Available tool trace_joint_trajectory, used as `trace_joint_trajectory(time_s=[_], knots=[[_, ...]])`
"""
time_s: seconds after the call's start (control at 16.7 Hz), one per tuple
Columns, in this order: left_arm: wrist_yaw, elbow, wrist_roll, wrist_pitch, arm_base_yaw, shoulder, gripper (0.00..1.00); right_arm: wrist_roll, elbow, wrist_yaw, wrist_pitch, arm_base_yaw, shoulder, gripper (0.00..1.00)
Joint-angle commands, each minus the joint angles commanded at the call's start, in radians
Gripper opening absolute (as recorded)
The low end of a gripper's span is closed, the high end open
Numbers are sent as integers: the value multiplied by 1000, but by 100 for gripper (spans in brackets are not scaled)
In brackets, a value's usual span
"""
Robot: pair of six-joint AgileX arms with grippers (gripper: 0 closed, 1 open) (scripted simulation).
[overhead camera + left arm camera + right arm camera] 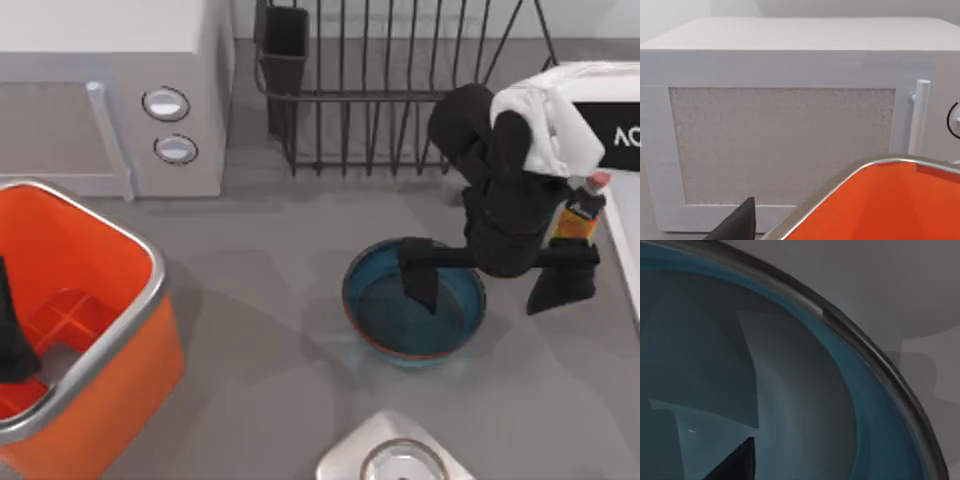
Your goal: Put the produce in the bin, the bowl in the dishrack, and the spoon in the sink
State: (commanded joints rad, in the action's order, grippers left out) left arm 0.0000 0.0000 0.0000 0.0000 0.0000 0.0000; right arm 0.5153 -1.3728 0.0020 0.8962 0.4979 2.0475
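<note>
Your right arm (500, 170) is built from rounded matte black segments, with a glossy white shell covering its upper part. A black panel on that shell carries white lettering that begins with "AC" before the edge cuts it off. Near the wrist you can see a small bottle with an orange-yellow label and a pinkish-red cap. The right gripper (490, 275) is matte black with two flat, tapering fingers. Your left gripper (12, 325) is the same matte black.

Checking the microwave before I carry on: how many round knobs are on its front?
2: both on the microwave panel right of its door, the upper knob directly above the lower knob. None seem hidden.
</note>
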Motion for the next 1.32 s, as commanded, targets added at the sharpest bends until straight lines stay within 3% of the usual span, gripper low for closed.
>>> trace_joint_trajectory(time_s=[0.18,0.96,1.32], knots=[[0,0,0,0,0,0,100,0,0,0,0,0,0,100],[0,0,0,0,0,0,100,0,0,0,0,0,0,2],[0,0,0,0,0,0,100,0,0,0,0,0,0,0]])
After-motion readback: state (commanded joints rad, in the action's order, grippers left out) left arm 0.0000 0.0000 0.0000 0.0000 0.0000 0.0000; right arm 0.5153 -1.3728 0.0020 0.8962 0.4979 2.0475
